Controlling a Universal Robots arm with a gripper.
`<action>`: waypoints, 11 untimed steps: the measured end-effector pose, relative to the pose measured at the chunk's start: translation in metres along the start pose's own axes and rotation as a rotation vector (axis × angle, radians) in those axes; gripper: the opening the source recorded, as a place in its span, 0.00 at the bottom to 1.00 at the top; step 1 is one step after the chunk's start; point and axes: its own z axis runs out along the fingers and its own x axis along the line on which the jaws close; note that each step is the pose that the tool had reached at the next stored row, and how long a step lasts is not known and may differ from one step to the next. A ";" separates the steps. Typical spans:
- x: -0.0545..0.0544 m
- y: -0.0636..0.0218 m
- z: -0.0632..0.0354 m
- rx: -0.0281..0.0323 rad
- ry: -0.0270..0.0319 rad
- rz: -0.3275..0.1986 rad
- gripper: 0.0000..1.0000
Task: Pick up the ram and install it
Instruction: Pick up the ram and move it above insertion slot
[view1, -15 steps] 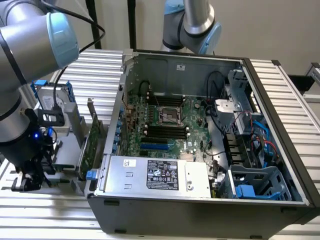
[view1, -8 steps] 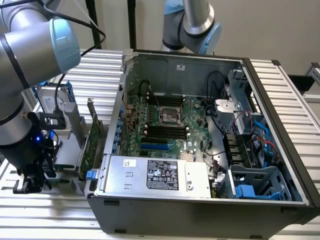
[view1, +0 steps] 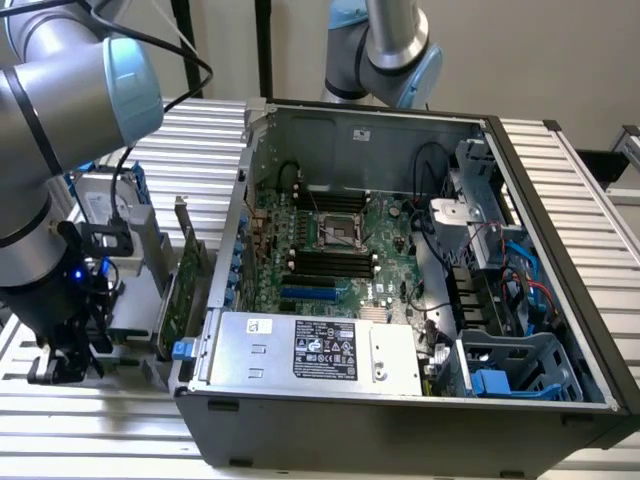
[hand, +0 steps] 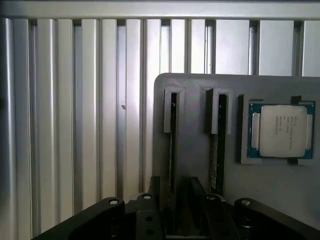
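Pincer (hand: 175, 184) hung open, fingers (hand: 155, 189) either side of the ram (hand: 172, 150), which stood on edge in the grey holder (hand: 192, 87), at the exterior view's left beside the computer case (view1: 400, 425).

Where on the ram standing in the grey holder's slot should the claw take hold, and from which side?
Probably its exposed long edge, pinched across the two flat faces, coming straight down from above. The ram stands on edge in a narrow slot of the grey holder, so the slot walls cover everything else. The open claw hangs astride that slot.
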 end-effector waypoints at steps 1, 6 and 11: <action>0.000 0.0001 0.0000 -0.0003 0.0003 0.000 1.00; 0.000 0.0012 0.0002 -0.0004 0.0026 0.001 1.00; 0.000 0.0028 0.0007 -0.0005 0.0041 0.002 1.00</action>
